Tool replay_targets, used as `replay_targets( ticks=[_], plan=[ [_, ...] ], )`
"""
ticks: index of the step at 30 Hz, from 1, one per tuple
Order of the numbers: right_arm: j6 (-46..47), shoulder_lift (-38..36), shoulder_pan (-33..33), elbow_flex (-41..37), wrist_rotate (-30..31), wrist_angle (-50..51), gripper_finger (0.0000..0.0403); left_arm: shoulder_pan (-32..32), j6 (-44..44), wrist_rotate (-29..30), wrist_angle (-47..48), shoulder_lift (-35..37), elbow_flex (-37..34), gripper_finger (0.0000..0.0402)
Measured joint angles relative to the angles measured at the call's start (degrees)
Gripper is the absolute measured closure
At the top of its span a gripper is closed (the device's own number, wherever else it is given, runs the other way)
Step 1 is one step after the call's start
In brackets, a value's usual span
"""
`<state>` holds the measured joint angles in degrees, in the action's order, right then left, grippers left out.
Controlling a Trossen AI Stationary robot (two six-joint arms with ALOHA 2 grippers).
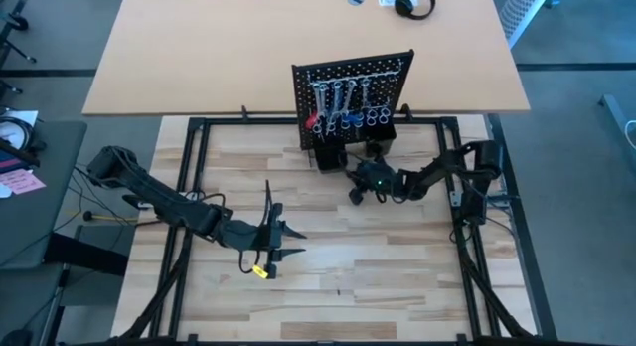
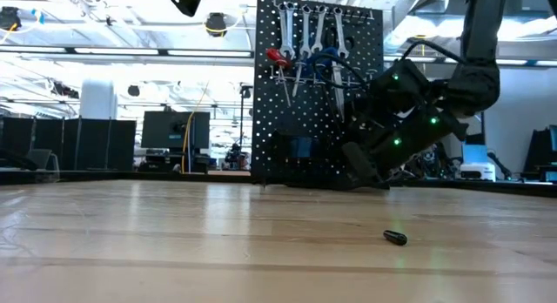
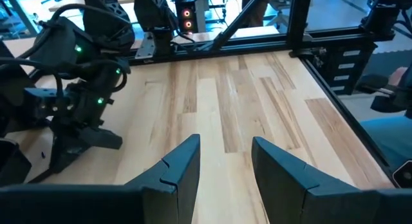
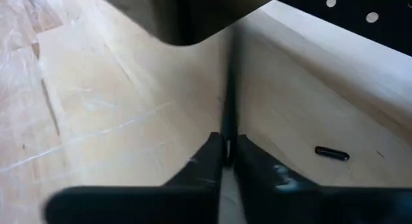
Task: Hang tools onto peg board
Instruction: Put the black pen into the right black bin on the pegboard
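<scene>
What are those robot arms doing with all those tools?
They are here to hang tools on the black peg board at the back of the table. Several wrenches and other tools already hang there. The right gripper is down low by the board, closing its fingers. The left gripper waits open over the middle of the table, holding nothing. A small dark piece lies loose on the wood.

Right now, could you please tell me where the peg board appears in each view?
High view: peg board top centre, hung with tools.
Low view: upright, centre.
Left wrist view: not in it.
Right wrist view: top right corner, holes only.
Shared landmark: the right gripper, closing its fingers.
</scene>
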<state>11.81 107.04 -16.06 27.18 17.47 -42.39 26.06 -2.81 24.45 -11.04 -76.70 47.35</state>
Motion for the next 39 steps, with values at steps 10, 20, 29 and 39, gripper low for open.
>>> replay_targets(
  ticks=[10,20,29,39],
  plan=[
    [3.93,-3.55,8.63,0.0,3.25,9.29,0.0396,0.0,0.0,0.0,-0.01,-0.01,0.0,0.0267],
    [19.04,-9.26,23.55,-0.33,4.67,19.93,0.0396,0.0,-0.38,-0.01,0.0,-0.01,0.0,0.0267],
    [25.94,-17.12,41.48,-0.59,-1.4,25.24,0.0396,0.0,-0.93,-0.02,-0.07,-0.01,0.0,0.0267],
    [25.34,-21.17,46.0,-0.33,5.66,25.88,0.0324,0.0,-1.96,-0.02,-0.28,-0.01,0.0,0.0267]
  ],
)
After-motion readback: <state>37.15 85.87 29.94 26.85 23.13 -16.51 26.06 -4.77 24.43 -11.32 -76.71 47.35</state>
